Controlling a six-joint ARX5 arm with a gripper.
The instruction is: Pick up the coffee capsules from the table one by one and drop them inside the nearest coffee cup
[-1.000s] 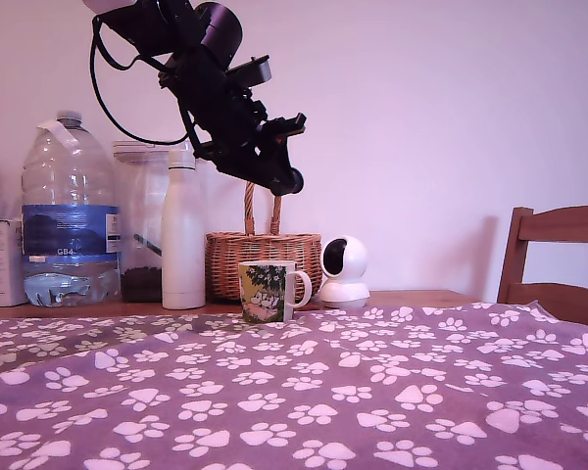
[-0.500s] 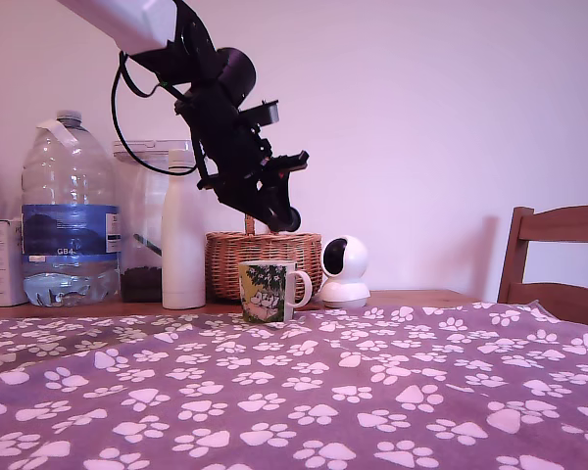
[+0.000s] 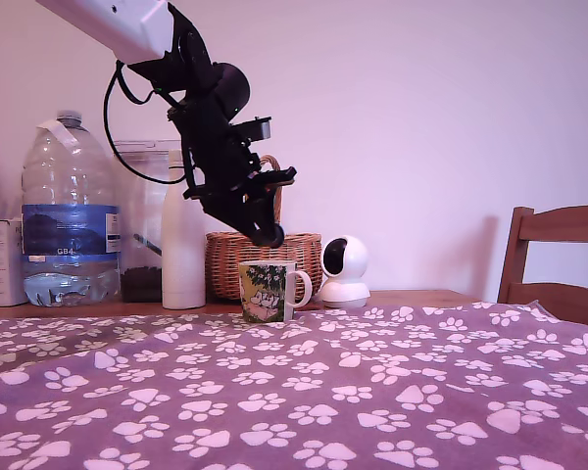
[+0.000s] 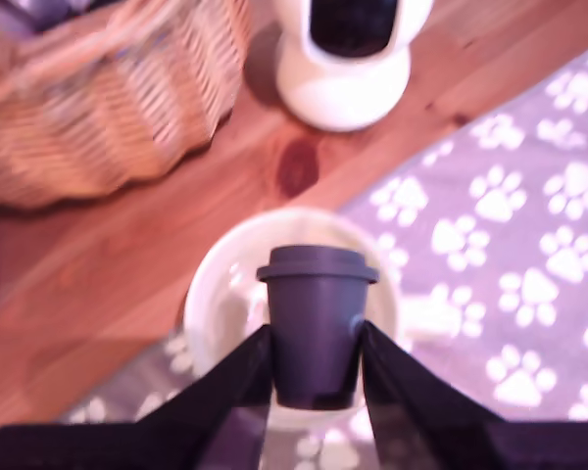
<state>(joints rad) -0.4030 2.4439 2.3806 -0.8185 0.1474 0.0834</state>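
Gripper (image 4: pixel 316 377) is clamping a dark coffee capsule (image 4: pixel 317 328) between its two fingers, flanged rim pointing away from the wrist. In the wrist view the capsule is sitting directly over the open mouth of the coffee cup (image 4: pixel 216 294), so the hold looks lined up for a straight drop into it. In the exterior view the gripper (image 3: pixel 267 233) is hanging just above the cup (image 3: pixel 268 291), not touching its rim.

The cup is standing near the far edge of the counter (image 3: pixel 412 296), right where the paw-print cloth (image 3: pixel 372 392) is ending and bare wood is starting. A wicker basket (image 3: pixel 265 257) is standing just behind it, a round white camera (image 3: pixel 344 272) just beside.

No other capsules are showing on the cloth.

Judgement: release step is pending; centring looks adequate.
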